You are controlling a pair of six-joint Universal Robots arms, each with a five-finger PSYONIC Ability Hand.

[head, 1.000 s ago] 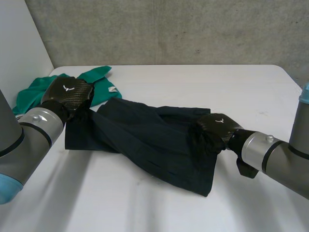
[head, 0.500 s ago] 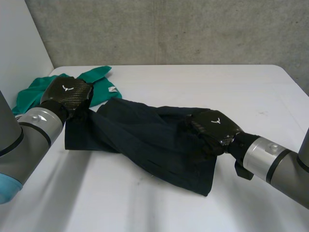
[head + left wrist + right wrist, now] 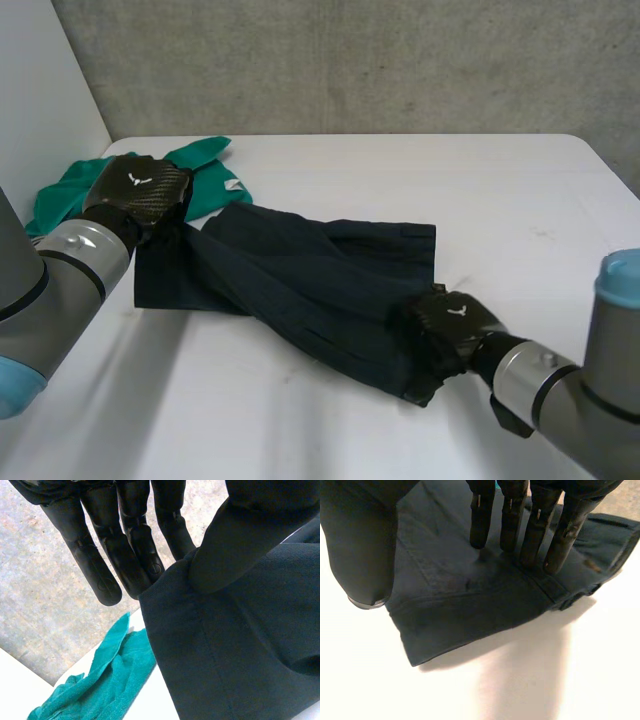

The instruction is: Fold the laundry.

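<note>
Dark garment [image 3: 300, 280]: lies rumpled on the white desk [image 3: 520, 190], its long axis slanting from far left to near right, with 1 hand at each end.
Left robot hand [image 3: 138, 190]: at the far-left corner — its wrist view shows straight fingers [image 3: 125, 555] and thumb pinching the edge, with a green cloth [image 3: 107, 680] just beyond.
Right robot hand [image 3: 448, 322]: on the near-right corner — its wrist view shows the fingers [image 3: 535, 525] straight, spread and resting on top.

Head cam sits behind & btwn my arms, high, looking down on the dark garment [image 3: 300, 285]. L wrist cam looks along my left hand [image 3: 125, 545], v. close at the garment's edge nearest the green cloth [image 3: 115, 675]. R wrist cam looks along my right hand [image 3: 510, 515], close over the garment's opposite end. All 3 share the garment.
</note>
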